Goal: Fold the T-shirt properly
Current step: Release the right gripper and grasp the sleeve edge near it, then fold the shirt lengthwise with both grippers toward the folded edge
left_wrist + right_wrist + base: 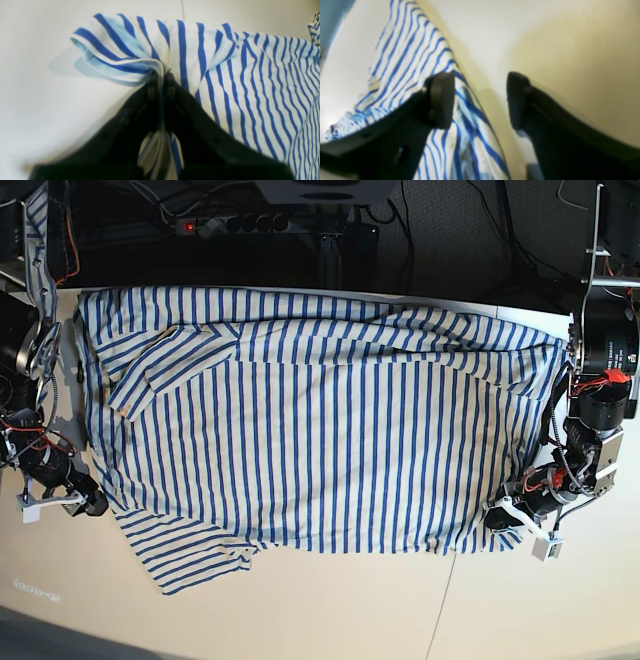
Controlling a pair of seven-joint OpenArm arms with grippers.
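Observation:
The T-shirt, white with thin blue stripes, lies spread across the pale table, one sleeve folded onto the body at the upper left. At its right front corner my left gripper is shut on the fabric. In the left wrist view the jaws pinch a bunched hem of the T-shirt, and cloth hangs between the fingers. My right gripper stands at the shirt's left edge. In its wrist view it is open, one finger over the striped cloth, the other over bare table, holding nothing.
Bare table runs along the front, with a seam right of centre. Behind the table's far edge sit a power strip and cables. Arm bases and wiring stand at both sides.

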